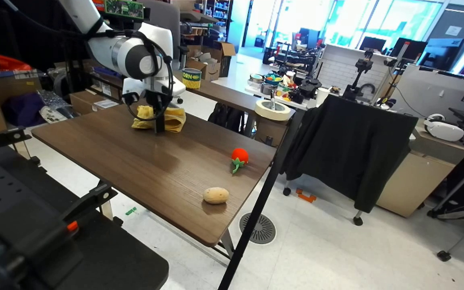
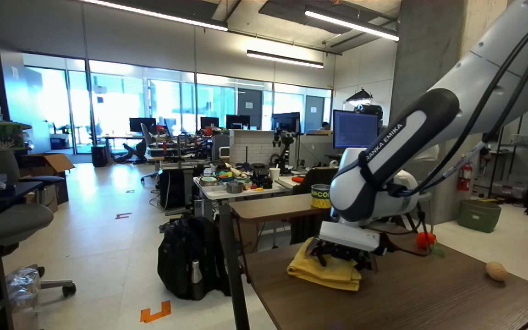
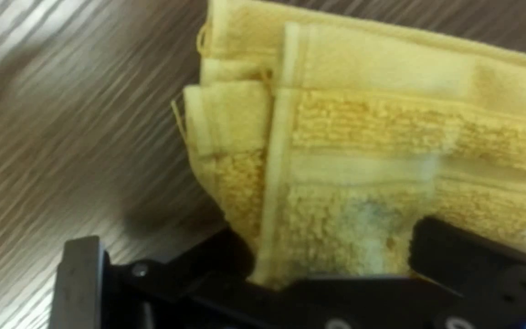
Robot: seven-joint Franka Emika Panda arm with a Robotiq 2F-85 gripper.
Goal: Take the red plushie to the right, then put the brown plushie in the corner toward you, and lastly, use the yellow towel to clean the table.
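My gripper [image 2: 343, 265] points down at the yellow towel [image 2: 321, 276], jaws wide apart. In the wrist view a folded end of that cloth fills the space between the black fingers [image 3: 454, 256]; whether they touch it I cannot tell. Both exterior views show the towel folded flat on the brown table [image 1: 135, 161], partly covered by the hand. The red plushie [image 1: 240, 155], round with green leaves, rests near an edge, well away from the gripper. Closer to a table corner lies the brown plushie [image 1: 216, 195], tan and oval. Neither plushie appears in the wrist view.
A corn can [image 1: 191, 78] and a tape roll [image 1: 272, 109] stand on a narrower table [image 2: 271, 207] alongside. A slanted black post [image 1: 258, 189] passes the table's end. Beside it hangs a dark cloth [image 1: 349, 149]. A black backpack [image 2: 193, 256] sits on the floor.
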